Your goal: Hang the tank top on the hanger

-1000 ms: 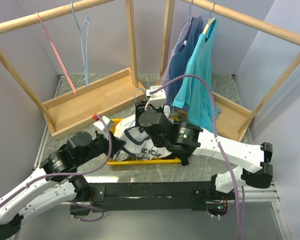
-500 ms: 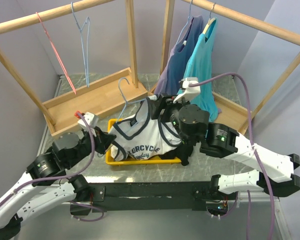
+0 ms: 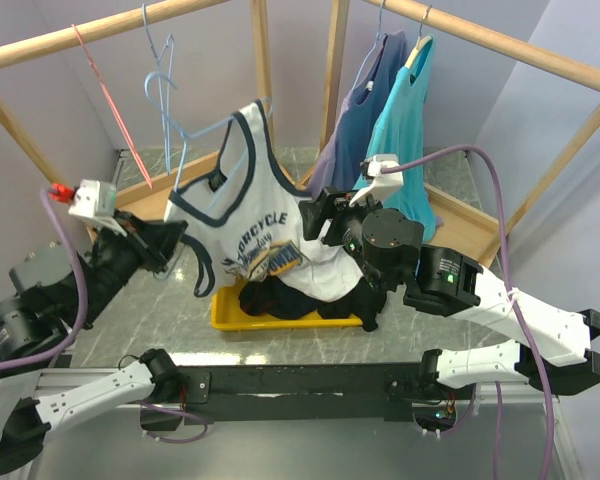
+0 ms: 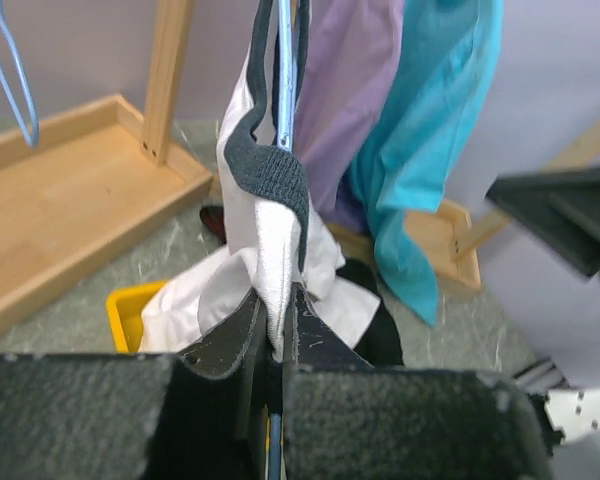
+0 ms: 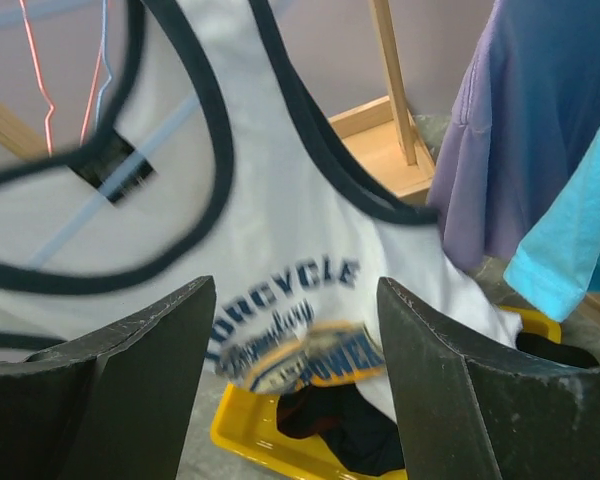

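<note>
The white tank top [image 3: 255,215] with navy trim hangs in the air above the yellow tray [image 3: 225,316], draped on a light-blue wire hanger [image 3: 184,150]. My left gripper [image 3: 170,238] is shut on the hanger's wire together with a fold of the tank top's strap at its left end. In the left wrist view the gripper [image 4: 278,318] pinches white fabric [image 4: 272,240], and the blue wire [image 4: 283,80] rises from it. My right gripper [image 3: 316,214] stands open just right of the shirt. In its wrist view the gripper [image 5: 295,340] frames the chest print [image 5: 290,290] without touching it.
A dark garment [image 3: 280,300] lies in the tray. A turquoise T-shirt [image 3: 400,130] and a purple shirt [image 3: 355,110] hang on the right rack. On the left rail hang a pink hanger [image 3: 110,100] and another blue one [image 3: 163,55], above the wooden base [image 3: 180,195].
My left arm has lifted the hanger and tank top up and leftward out of the tray. The right gripper has opened, let go of the shirt and drawn back to the right.
</note>
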`<act>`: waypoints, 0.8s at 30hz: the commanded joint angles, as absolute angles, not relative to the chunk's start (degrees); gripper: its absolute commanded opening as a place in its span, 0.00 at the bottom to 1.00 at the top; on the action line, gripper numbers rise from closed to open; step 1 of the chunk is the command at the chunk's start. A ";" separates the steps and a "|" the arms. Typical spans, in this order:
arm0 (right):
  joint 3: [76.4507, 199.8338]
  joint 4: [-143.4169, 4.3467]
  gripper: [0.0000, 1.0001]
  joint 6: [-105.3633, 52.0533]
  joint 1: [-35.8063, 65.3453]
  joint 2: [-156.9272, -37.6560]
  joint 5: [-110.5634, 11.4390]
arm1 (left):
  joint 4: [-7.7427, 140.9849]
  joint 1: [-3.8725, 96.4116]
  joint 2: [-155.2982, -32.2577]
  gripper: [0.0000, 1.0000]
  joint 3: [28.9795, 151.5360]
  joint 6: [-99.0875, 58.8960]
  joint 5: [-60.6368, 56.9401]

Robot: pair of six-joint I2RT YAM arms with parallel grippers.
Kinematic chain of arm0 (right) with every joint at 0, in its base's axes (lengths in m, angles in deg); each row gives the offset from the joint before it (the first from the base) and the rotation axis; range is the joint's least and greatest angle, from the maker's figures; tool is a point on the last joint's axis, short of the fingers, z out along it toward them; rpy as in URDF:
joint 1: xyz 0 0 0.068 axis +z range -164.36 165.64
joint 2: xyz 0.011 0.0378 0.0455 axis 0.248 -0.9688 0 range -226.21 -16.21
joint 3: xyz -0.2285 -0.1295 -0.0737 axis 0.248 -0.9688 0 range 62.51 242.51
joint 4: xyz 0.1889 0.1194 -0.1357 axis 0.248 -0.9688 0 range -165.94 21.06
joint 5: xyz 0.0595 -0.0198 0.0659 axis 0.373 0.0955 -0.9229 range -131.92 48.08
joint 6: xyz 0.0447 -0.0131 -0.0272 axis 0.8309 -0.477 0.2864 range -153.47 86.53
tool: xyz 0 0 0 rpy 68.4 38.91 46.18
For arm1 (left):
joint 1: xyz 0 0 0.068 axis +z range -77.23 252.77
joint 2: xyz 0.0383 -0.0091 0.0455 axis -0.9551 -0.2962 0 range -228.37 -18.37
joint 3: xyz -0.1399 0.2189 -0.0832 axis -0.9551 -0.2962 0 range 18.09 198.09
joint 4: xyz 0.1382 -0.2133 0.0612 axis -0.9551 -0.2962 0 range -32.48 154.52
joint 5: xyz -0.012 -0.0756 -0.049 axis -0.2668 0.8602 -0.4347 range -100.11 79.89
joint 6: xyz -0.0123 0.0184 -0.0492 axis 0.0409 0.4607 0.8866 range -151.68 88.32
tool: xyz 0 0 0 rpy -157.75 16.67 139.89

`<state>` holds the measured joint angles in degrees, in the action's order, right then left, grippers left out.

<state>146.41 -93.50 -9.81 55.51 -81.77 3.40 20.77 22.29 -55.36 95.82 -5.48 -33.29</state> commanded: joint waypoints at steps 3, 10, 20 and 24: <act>149.25 -94.25 0.74 -10.97 55.34 -82.04 3.43 | 23.65 22.41 -66.17 0.01 107.64 -7.15 -38.58; 149.70 -95.22 0.74 -10.88 54.46 -81.52 3.17 | 19.00 23.02 -82.85 0.01 120.90 -5.05 -46.32; 148.64 -96.27 0.74 -10.44 53.14 -80.11 1.67 | 19.34 34.44 -87.72 0.01 121.89 -4.52 -41.84; 148.73 -96.10 0.74 -10.44 52.70 -80.28 0.88 | 18.82 37.78 -88.33 0.01 122.85 -5.74 -41.84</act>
